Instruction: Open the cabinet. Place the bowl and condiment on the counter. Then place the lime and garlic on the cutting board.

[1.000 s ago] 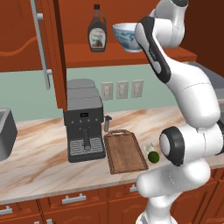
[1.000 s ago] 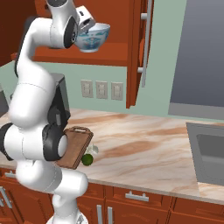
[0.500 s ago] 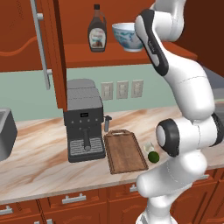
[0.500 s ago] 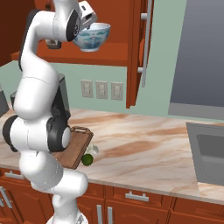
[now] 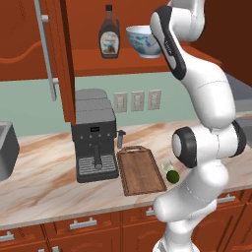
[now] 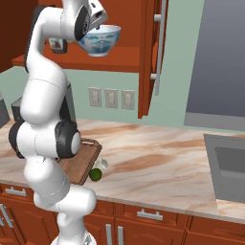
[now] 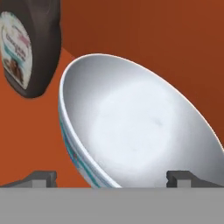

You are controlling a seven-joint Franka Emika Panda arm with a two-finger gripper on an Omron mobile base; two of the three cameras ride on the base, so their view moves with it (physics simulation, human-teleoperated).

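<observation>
cabinet [image 5: 59,59]: open; bowl [image 5: 142,42] and bottle [image 5: 109,33] on its shelf
pincer [image 7: 111,177]: wide open at bowl's rim, gripping nothing

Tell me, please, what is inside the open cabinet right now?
On the cabinet shelf stand the condiment and, beside it, the bowl. The arm covers the shelf's right end in the left base view.

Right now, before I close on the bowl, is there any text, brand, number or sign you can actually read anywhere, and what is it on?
Only the text on the syrup bottle can be read.
Syrup bottle label: "Chocolate Syrup" above a picture.
Bowl: teal pattern on the outside, no lettering.
Coffee machine: small dark front panel, marks too small to read.
Wall outlets: no markings.
</observation>
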